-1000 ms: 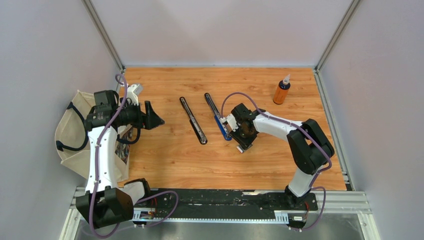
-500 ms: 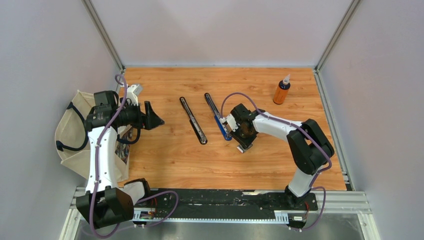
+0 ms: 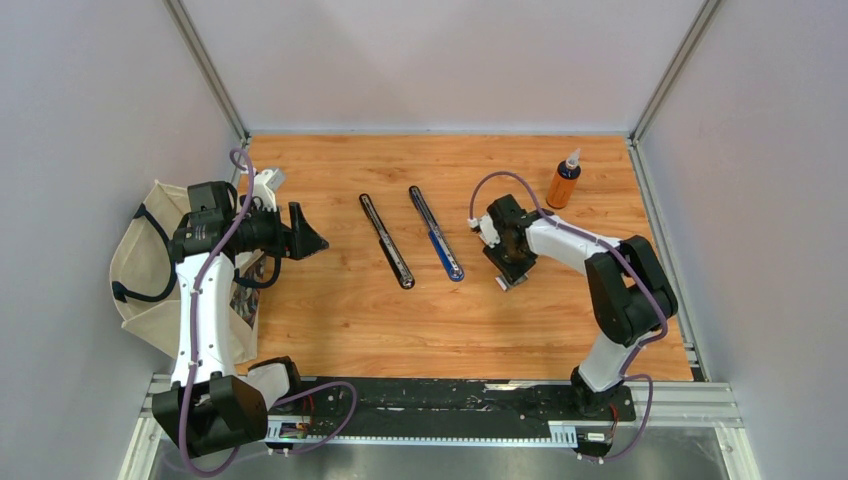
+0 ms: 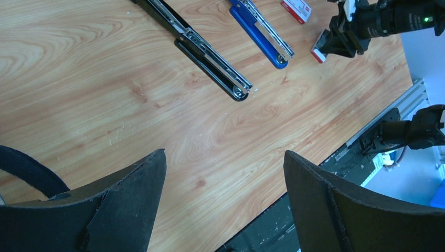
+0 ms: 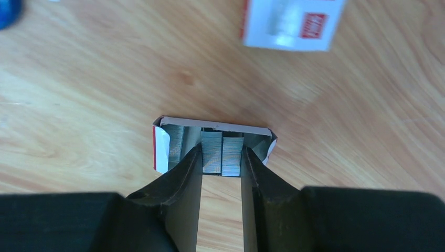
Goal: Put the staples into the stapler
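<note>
In the right wrist view my right gripper (image 5: pixel 221 157) is shut on two silvery strips of the staples (image 5: pixel 222 152), one finger against each outer side. The strips sit in the open white and red tray (image 5: pixel 212 126) on the table. The box's white sleeve (image 5: pixel 291 23) with its red label lies just beyond. The blue stapler (image 3: pixel 436 233) and a black stapler (image 3: pixel 386 241) lie opened flat left of the right gripper (image 3: pixel 510 275). My left gripper (image 3: pixel 305 240) hangs open at the far left, holding nothing.
An orange bottle (image 3: pixel 563 180) stands at the back right. A white cloth bag (image 3: pixel 140 265) lies off the table's left edge under the left arm. The left wrist view shows both staplers (image 4: pixel 210 58) and the table's near rail (image 4: pixel 383 131).
My right arm has swung right, away from the blue stapler's near end, and now stands over the staple tray with its jaws narrower. The left arm has not moved.
</note>
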